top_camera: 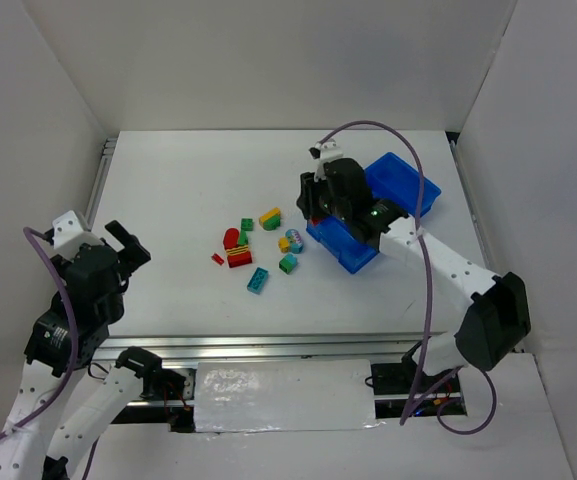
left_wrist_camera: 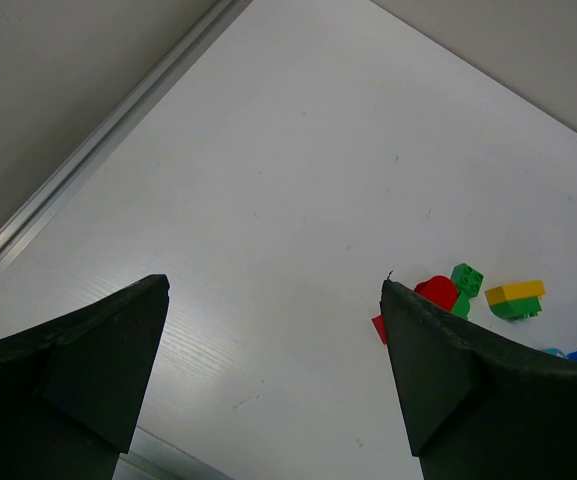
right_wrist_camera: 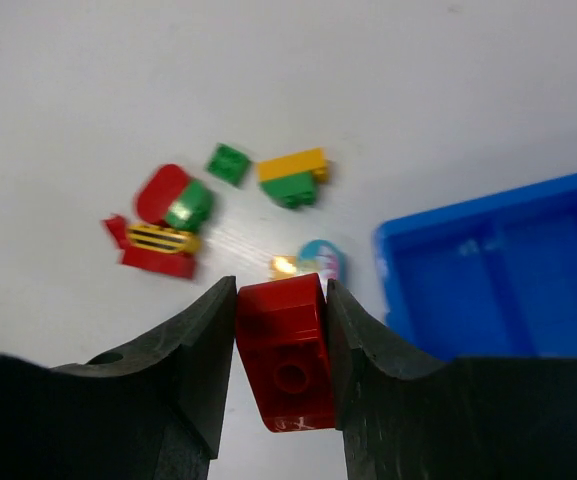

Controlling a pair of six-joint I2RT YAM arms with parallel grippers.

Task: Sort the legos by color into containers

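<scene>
While a red brick (right_wrist_camera: 293,360) is pinched in the part-closed right gripper (right_wrist_camera: 280,300) — carrying step — placement over a tray (right_wrist_camera: 398,290) compartment is needed.

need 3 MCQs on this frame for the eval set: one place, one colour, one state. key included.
1. Where do the loose legos lie in the top view?
A) inside the blue tray
B) on the table left of the tray
C) right of the tray

2. What colour is the brick held by the right gripper?
A) teal
B) yellow
C) red

3. How is the left gripper?
A) open, empty
B) shut on a green brick
C) shut, empty

Key: 1 B, they sit on bare table left of it. 2 C, the right wrist view shows red plastic clamped in it. 3 A, it gapes wide with nothing inside.
</scene>
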